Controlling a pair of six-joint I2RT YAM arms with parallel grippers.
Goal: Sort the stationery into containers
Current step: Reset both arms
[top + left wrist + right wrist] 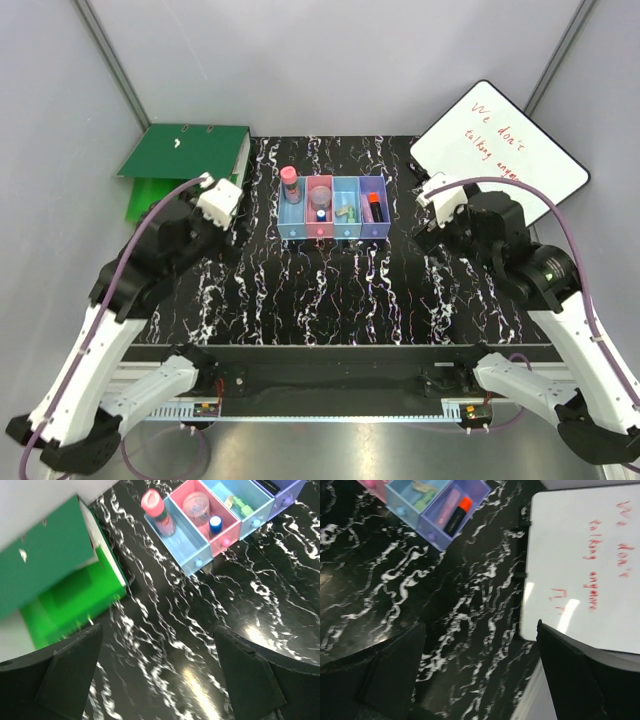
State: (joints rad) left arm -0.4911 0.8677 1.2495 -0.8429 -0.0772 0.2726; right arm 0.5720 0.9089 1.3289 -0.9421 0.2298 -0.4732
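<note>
The row of four small bins (333, 234) stands at the table's middle back: blue, pink, blue, purple. The left blue bin (181, 549) holds a pink-capped tube (290, 183). The pink bin (224, 526) holds a clear round piece (196, 507) and a blue-capped piece (215, 524). The second blue bin (403, 494) holds green and beige pieces (345, 212). The purple bin (440, 531) holds an orange-tipped black piece (457, 514). My left gripper (160, 675) is open and empty, left of the bins. My right gripper (480, 675) is open and empty, right of them.
Green binders (180, 160) lie at the back left, close to my left gripper. A whiteboard with red writing (500, 150) stands propped up at the back right, beyond my right gripper. The tabletop is black with white marbling (330, 290).
</note>
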